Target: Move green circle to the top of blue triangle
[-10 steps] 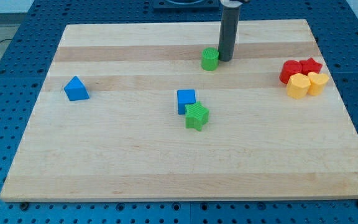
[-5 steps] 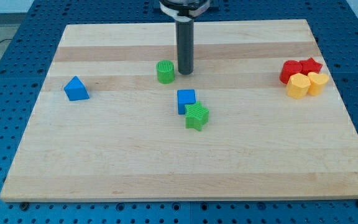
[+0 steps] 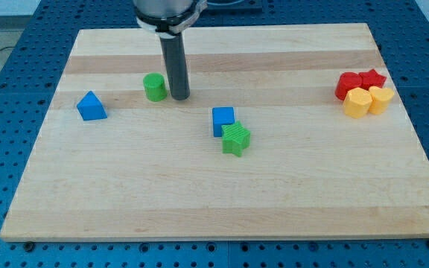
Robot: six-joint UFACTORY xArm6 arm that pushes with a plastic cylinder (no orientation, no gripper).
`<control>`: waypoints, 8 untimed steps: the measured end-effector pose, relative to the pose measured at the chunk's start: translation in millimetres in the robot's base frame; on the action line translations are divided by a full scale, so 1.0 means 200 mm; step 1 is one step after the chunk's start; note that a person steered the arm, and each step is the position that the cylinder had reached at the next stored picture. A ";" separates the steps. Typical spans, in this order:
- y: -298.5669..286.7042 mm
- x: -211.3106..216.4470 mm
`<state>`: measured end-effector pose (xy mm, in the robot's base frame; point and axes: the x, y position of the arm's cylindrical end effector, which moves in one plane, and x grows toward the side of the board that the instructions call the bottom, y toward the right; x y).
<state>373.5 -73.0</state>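
The green circle stands on the wooden board, left of centre near the view's top. My tip rests on the board just to the right of it, close to or touching its side. The blue triangle lies farther to the view's left, a little lower than the green circle, with a gap between them.
A blue square and a green star touch each other near the board's middle. At the view's right, two red blocks and two yellow blocks sit in a cluster.
My tip has moved left and slightly down across the board, pushing the green circle ahead of it toward the blue triangle. The other blocks have not moved.
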 end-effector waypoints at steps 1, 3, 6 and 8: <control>-0.12 -0.04; -0.48 0.06; -0.40 -0.12; -0.67 -0.02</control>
<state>370.2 -206.0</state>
